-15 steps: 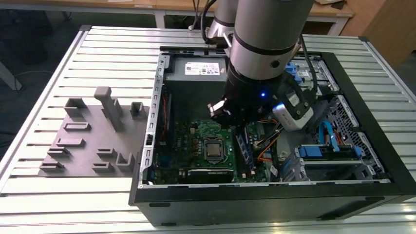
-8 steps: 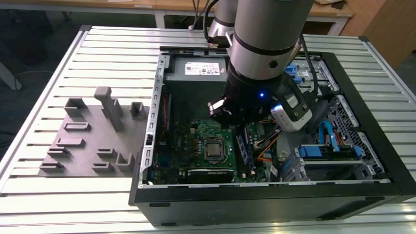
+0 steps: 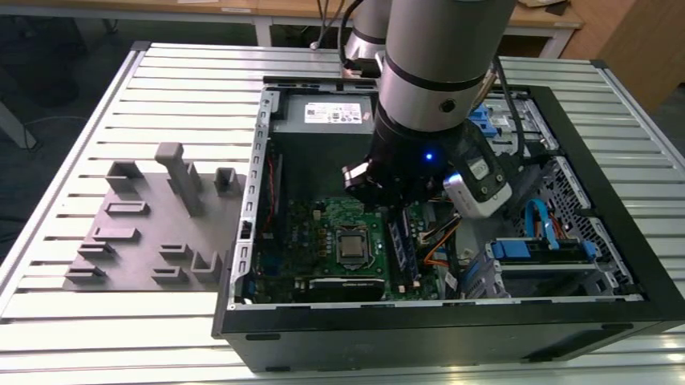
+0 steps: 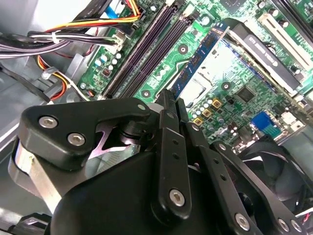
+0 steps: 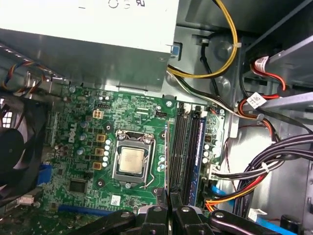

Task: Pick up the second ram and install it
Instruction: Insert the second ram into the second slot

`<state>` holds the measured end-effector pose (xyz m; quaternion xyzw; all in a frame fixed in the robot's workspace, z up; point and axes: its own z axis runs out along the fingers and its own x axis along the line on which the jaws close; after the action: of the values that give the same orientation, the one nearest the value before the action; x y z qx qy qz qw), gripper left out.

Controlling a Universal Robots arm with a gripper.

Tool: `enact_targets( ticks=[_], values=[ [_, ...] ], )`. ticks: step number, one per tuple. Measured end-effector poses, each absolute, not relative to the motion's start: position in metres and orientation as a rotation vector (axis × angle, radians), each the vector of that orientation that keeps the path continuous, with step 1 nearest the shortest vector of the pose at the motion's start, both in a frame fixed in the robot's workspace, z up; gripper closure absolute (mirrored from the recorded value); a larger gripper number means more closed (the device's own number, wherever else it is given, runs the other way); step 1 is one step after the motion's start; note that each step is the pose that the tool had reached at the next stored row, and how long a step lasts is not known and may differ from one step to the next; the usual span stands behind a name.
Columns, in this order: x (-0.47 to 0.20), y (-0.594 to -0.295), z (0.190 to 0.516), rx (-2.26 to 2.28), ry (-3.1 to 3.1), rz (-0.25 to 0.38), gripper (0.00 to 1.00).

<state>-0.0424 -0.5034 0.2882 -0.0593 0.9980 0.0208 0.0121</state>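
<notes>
My gripper (image 5: 168, 209) is shut on the second ram (image 5: 167, 161), a long thin stick seen edge-on here. It runs out from the fingertips above the green motherboard (image 5: 83, 147), between the CPU socket (image 5: 130, 162) and the row of memory slots (image 5: 188, 152). In the second wrist view the ram (image 4: 201, 56) shows a blue board with small chips, sticking out of the gripper (image 4: 171, 104) over the socket, beside the dark slots (image 4: 142, 54). One slot seems to hold a blue stick (image 5: 199, 152). In the exterior view the arm's wrist (image 3: 428, 152) hangs inside the open computer case (image 3: 428, 333).
The grey power-supply box (image 3: 321, 116) is at the case's far end. Cable bundles (image 5: 254, 171) lie beside the slots, and a black fan (image 5: 14, 147) is past the socket. A drive cage with blue parts (image 3: 541, 249) fills the exterior view's right. A grey tray with upright blocks (image 3: 150, 233) stands outside the case.
</notes>
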Motion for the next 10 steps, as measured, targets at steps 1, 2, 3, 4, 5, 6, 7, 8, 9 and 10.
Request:
enact_targets(
  ticks=[1, 2, 3, 4, 5, 6, 7, 8, 9, 10],
  values=[
    [-0.0424, -0.5034, 0.2882, -0.181, 3.111, 0.065, 0.86],
    [-0.0424, -0.5034, 0.2882, -0.180, 3.111, 0.065, 0.86],
    [-0.0424, -0.5034, 0.2881, -0.176, 3.112, 0.065, 0.86],
    [-0.0424, -0.5034, 0.2879, -0.165, 3.112, 0.065, 0.86],
    [-0.0424, -0.5034, 0.2877, -0.141, 3.113, 0.065, 0.86],
    [-0.0424, -0.5034, 0.2874, -0.112, 3.114, 0.064, 0.86],
    [-0.0424, -0.5034, 0.2873, -0.084, 3.114, 0.064, 0.86],
    [-0.0424, -0.5034, 0.2870, -0.056, 3.114, 0.063, 0.86],
    [-0.0424, -0.5034, 0.2868, -0.026, 3.114, 0.063, 0.86],
    [-0.0424, -0.5034, 0.2866, 0.000, 3.114, 0.062, 0.86]
  ],
)
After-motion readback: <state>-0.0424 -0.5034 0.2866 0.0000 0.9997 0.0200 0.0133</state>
